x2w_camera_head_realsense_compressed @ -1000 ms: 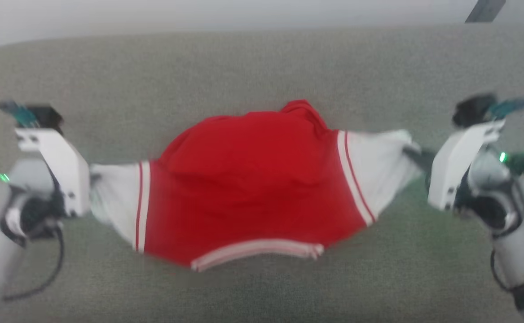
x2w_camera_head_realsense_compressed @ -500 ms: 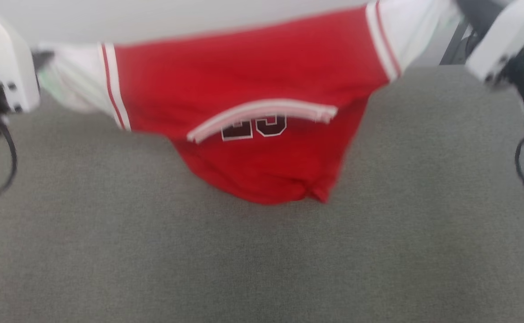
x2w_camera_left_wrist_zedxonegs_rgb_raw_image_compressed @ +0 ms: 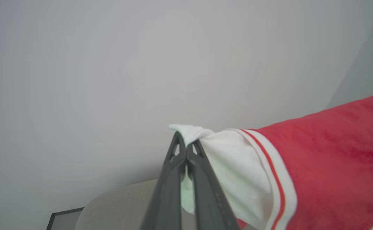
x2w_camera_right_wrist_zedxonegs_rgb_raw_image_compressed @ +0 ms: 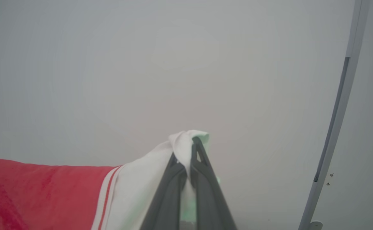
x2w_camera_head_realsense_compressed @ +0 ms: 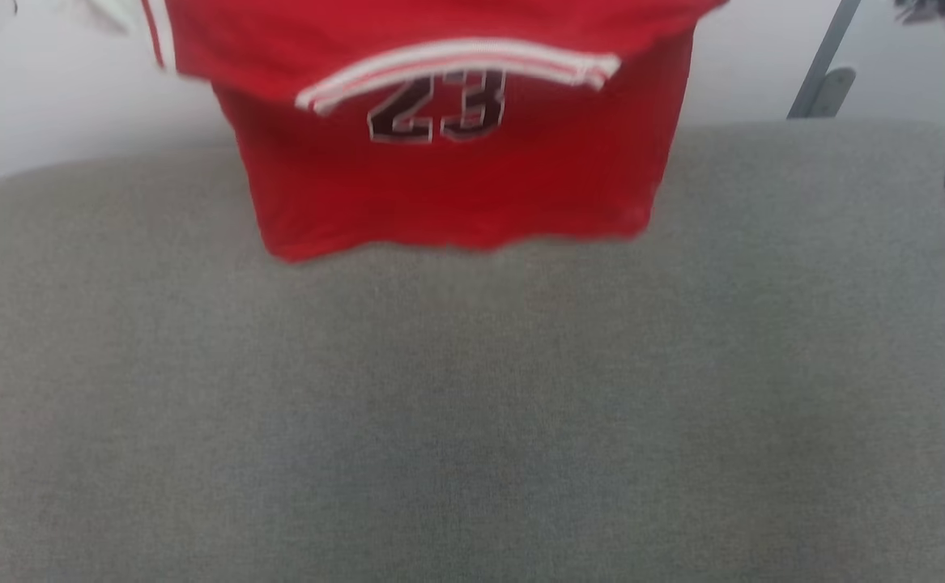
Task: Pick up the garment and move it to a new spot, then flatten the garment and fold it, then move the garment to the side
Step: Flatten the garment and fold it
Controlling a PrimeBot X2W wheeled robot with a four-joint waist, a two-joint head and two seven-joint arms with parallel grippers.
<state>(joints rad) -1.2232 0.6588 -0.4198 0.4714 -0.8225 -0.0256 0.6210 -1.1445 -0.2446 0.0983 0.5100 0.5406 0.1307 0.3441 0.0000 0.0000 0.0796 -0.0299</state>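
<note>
both grippers, left gripper (x2w_camera_left_wrist_zedxonegs_rgb_raw_image_compressed: 185, 150) and right gripper (x2w_camera_right_wrist_zedxonegs_rgb_raw_image_compressed: 186, 159), clamp a sleeve each; the garment (x2w_camera_head_realsense_compressed: 456, 162) hangs stretched between them above the grey cushion (x2w_camera_head_realsense_compressed: 472, 405).

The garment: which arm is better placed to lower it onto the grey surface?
Neither alone: left gripper and right gripper each pinch a white sleeve, garment hanging between them, so probably both together.

The garment (x2w_camera_head_realsense_compressed: 448, 162) is blurred, its sleeves cut off above.
</note>
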